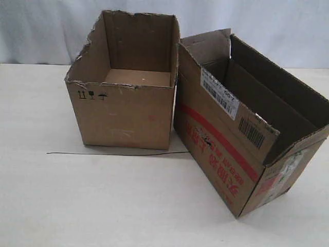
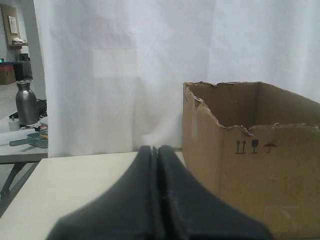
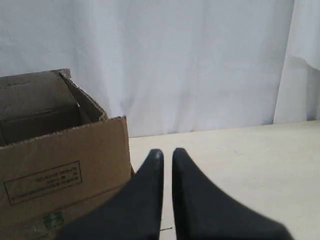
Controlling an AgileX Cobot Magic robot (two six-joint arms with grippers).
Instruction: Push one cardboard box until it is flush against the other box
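The cardboard box (image 1: pixel 221 139), narrow and long with a red stripe and white barcode labels, lies at an angle on the right of the exterior view. Its back corner meets the other box (image 1: pixel 123 113), a wider plain one with a torn rim, and a wedge-shaped gap opens between them toward the front. Neither gripper shows in the exterior view. My left gripper (image 2: pixel 157 148) is shut and empty, well above the table, with the other box (image 2: pixel 265 170) just beside it. My right gripper (image 3: pixel 167 152) holds nothing, only a thin slit between its fingers, beside the cardboard box's end (image 3: pixel 60 170).
A thin dark line (image 1: pixel 113 153) runs across the pale table (image 1: pixel 103 206) in front of the plain box. A white curtain hangs behind the table. Past the table's edge in the left wrist view, a metal bottle (image 2: pixel 26 102) stands on a side bench.
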